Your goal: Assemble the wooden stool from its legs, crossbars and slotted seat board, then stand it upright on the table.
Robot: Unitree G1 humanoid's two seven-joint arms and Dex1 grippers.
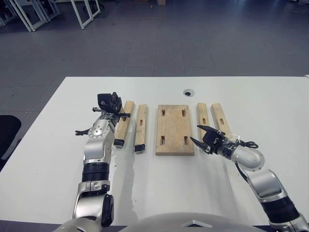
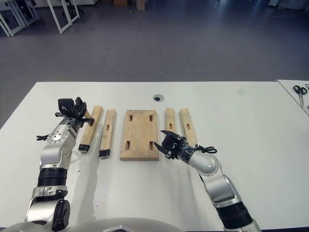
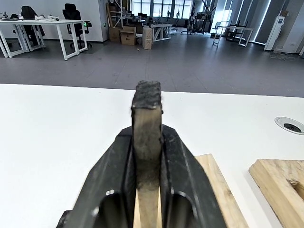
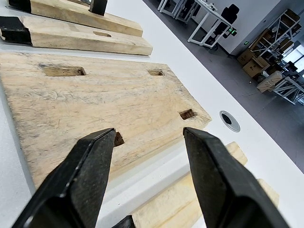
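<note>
Currently the first joint is in hand: the left gripper (image 3: 148, 142) is clamped on a narrow dark-ended wooden bar (image 3: 147, 109), apparently a crossbar, directly above a pale slotted wooden leg (image 1: 124, 125). The right gripper (image 1: 197, 134) is spread wide and empty, just beside the flat rectangular slotted seat board (image 1: 175, 129). Next, align the bar end with a leg slot.

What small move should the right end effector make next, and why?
Probably lower onto the near end of the inner right leg and close: the right end effector hangs open beside it, while the left end effector grips a wooden piece.
</note>
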